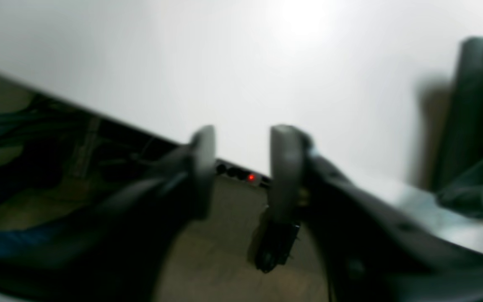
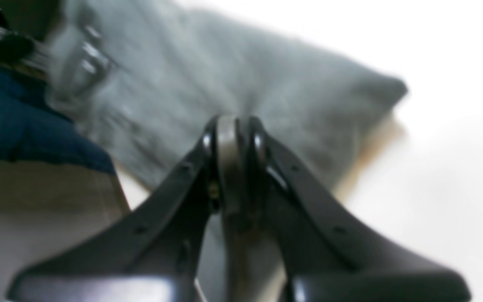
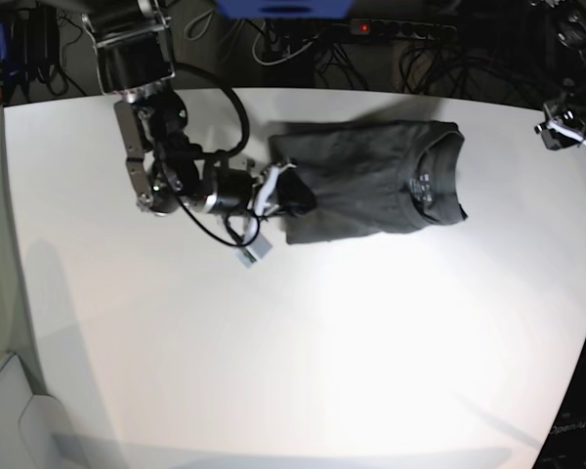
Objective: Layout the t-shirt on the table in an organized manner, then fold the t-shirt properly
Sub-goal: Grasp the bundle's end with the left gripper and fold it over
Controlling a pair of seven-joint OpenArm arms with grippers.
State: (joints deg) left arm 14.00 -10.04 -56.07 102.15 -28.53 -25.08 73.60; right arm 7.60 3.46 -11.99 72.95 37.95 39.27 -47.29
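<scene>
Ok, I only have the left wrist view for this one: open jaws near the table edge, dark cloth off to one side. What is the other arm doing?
Observer: The right gripper is shut on the t-shirt at its bottom end, with wrinkles running into its tips.
Operator: Is the shirt spread flat?
Observer: No, it lies as a compact rectangle on the table, with no sleeves sticking out.
Operator: Where is the collar?
Observer: The collar is at the end away from that gripper, light tag showing.

table (image 3: 303,352) front half bare – right arm (image 3: 176,166) flanks t-shirt (image 3: 371,176).
</scene>
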